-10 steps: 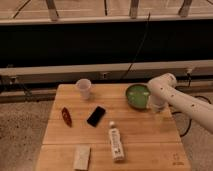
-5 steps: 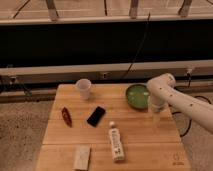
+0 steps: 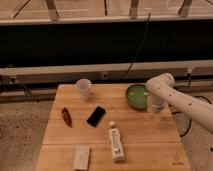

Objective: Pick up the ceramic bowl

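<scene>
The ceramic bowl stands on the wooden table, near its far edge. The gripper hangs just beside the bowl's rim, on the side away from the white cup. It grasps nothing yet; its fingers are still closing.

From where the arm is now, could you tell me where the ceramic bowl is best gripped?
Probably the rim of the ceramic bowl nearest the tool, from above: the bowl sits upright, open and shallow, likely too wide to span, and the tool hangs at that rim.
</scene>
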You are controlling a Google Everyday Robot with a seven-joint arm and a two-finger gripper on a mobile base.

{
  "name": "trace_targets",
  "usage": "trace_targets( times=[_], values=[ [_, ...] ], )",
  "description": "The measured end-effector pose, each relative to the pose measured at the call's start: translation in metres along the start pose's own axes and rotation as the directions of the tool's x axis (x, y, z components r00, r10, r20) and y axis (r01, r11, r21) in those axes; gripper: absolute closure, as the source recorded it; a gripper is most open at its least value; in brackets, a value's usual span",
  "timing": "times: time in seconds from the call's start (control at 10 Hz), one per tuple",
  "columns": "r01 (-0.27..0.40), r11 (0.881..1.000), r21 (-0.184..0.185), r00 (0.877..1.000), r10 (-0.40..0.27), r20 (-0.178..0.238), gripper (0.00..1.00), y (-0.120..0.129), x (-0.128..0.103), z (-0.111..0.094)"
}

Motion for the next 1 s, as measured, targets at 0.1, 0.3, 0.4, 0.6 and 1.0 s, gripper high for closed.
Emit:
trace_targets(
  times=[0.1,0.3,0.4,0.6,1.0],
  values=[
    [0.000,1.000,-0.002,1.000,0.000,0.000,0.65,0.000,0.000,-0.001],
    [-0.002,1.000,-0.009,1.000,0.002,0.000,0.77,0.002,0.000,0.005],
    [-0.002,1.000,-0.012,1.000,0.002,-0.001,0.81,0.002,0.001,0.007],
    [0.007,1.000,-0.014,1.000,-0.007,-0.005,0.80,0.001,0.000,0.005],
    [0.029,1.000,0.008,0.999,-0.029,-0.024,1.00,-0.002,-0.002,-0.027]
  ],
)
